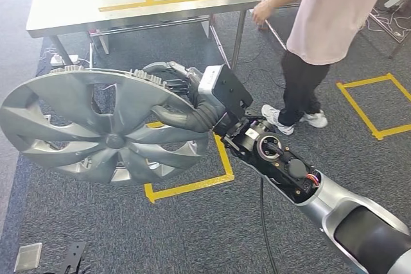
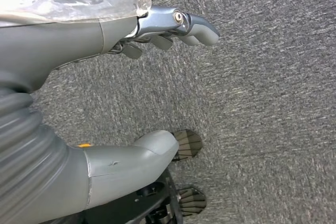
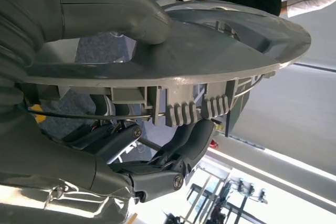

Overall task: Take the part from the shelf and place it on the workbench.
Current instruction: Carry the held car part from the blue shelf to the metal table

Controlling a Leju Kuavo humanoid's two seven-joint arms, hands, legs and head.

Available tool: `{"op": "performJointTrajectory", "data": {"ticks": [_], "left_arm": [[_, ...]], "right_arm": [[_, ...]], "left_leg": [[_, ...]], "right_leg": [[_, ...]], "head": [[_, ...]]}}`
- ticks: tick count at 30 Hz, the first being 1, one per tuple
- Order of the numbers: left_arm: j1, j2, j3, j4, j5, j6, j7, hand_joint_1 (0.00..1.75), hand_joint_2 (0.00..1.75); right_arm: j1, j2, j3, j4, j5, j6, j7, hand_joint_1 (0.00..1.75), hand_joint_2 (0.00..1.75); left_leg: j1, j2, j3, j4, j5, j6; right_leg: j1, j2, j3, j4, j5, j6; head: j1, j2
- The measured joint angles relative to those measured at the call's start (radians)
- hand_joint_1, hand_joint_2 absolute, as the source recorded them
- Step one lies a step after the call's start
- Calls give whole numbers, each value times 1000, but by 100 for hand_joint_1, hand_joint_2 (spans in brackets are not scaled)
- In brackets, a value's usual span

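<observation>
Right hand point(image 1: 182, 97) carries the silver wheel cover point(image 1: 99, 126) above the carpet, short of the workbench point(image 1: 63, 4).

The right wrist view adds the grasp: thumb on its face, fingers point(image 3: 190, 140) under the rim (clips visible). Left hand point(image 2: 118, 103) hangs released, grasping nothing.

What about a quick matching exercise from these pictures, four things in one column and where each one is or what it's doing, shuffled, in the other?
Things:
1. wheel cover
2. left hand
3. workbench
4. person

States or places:
A. hangs over grey carpet, holding nothing
B. stands at the corner of the bench, one arm reaching toward it
C. gripped at its rim by the right hand
D. marked with yellow tape lines on top

Pairs: 1-C, 2-A, 3-D, 4-B
</observation>
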Motion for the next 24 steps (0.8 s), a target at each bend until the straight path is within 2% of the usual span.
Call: {"op": "performJointTrajectory", "data": {"ticks": [24], "left_arm": [[5, 0, 0, 0, 9, 2, 0, 0, 175]], "right_arm": [[-1, -4, 0, 0, 0, 2, -1, 175, 175]], "left_leg": [[0, 0, 0, 0, 0, 0]], "right_leg": [[0, 0, 0, 0, 0, 0]], "head": [[0, 0]]}}
